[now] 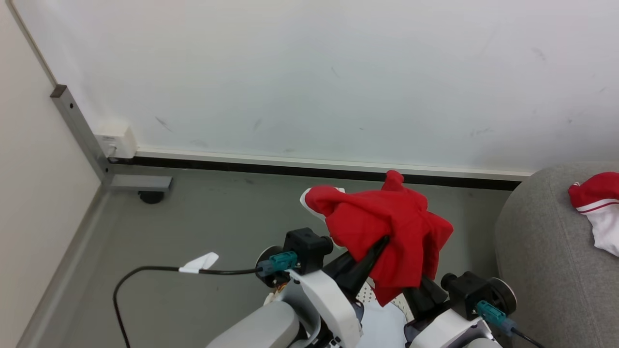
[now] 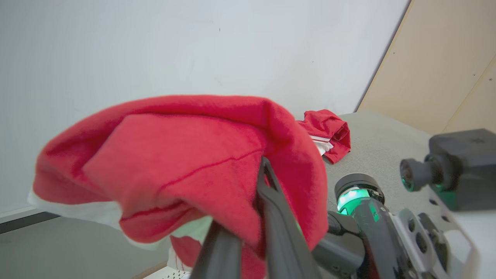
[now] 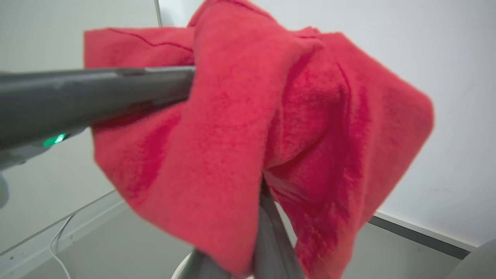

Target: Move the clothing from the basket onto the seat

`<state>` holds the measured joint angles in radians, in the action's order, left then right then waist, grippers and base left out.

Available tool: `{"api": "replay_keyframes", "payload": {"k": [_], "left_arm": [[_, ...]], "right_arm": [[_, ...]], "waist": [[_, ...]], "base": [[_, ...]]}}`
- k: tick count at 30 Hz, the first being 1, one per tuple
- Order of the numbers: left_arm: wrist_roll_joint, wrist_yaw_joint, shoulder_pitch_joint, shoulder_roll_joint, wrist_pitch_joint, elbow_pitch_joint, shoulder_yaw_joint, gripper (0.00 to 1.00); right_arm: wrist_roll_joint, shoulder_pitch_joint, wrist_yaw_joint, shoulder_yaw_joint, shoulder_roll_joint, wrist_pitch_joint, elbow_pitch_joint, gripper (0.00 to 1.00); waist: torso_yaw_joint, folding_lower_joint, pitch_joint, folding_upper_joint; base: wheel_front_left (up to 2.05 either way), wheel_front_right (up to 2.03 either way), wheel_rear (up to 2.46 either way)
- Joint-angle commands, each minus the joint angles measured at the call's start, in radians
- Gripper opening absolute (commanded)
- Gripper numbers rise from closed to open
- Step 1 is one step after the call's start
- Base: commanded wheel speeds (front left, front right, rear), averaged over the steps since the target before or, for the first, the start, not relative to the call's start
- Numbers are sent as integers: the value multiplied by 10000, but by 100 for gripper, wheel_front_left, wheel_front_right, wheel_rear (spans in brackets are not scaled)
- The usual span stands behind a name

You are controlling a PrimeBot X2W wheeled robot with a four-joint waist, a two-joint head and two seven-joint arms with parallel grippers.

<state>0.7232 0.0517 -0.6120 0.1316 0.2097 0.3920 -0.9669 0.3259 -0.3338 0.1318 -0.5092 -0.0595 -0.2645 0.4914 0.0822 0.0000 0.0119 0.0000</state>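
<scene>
A bright red garment (image 1: 387, 227) hangs in the air in front of the white wall, lifted between both arms. My left gripper (image 1: 384, 239) is shut on it, its dark fingers (image 2: 267, 186) pinching a fold from below. My right gripper (image 3: 265, 217) is shut too, its fingertips buried in the same cloth. A second red garment with white panels (image 1: 597, 203) lies on the grey seat (image 1: 541, 261) at the right. A sliver of the white perforated basket (image 1: 366, 291) shows between my arms, below the hanging cloth.
A grey metal post with a castor (image 1: 150, 195) stands at the left by a beige panel. A black cable (image 1: 145, 269) trails over the grey floor. A white socket box (image 1: 116, 140) sits on the wall. A dark baseboard runs along the wall.
</scene>
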Motion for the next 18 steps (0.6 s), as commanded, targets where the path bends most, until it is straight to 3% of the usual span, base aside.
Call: {"api": "replay_keyframes", "payload": {"k": [1, 5, 7, 8, 18], "left_arm": [[166, -46, 10, 62, 46, 32, 34, 0], [174, -74, -36, 89, 71, 11, 59, 0], [166, -85, -12, 92, 96, 10, 67, 43], [169, -88, 4, 94, 110, 6, 73, 100], [160, -176, 220, 220, 182, -106, 59, 100]], "right_arm": [[148, 105, -23, 84, 11, 4, -91, 0], [266, 142, -23, 286, 22, 3, -264, 0], [315, 190, -23, 422, 30, 3, -353, 0], [335, 208, -23, 489, 31, 3, -400, 0], [302, 294, -23, 1455, -136, 3, -800, 0]], "waist": [[-40, 0, -15, 0], [-127, 0, -60, 0], [-185, 0, -83, 0], [-217, 0, -95, 0], [-803, 0, -201, 0]], "base": [[0, 0, 0], [0, 0, 0], [0, 0, 0], [0, 0, 0], [0, 0, 0]]}}
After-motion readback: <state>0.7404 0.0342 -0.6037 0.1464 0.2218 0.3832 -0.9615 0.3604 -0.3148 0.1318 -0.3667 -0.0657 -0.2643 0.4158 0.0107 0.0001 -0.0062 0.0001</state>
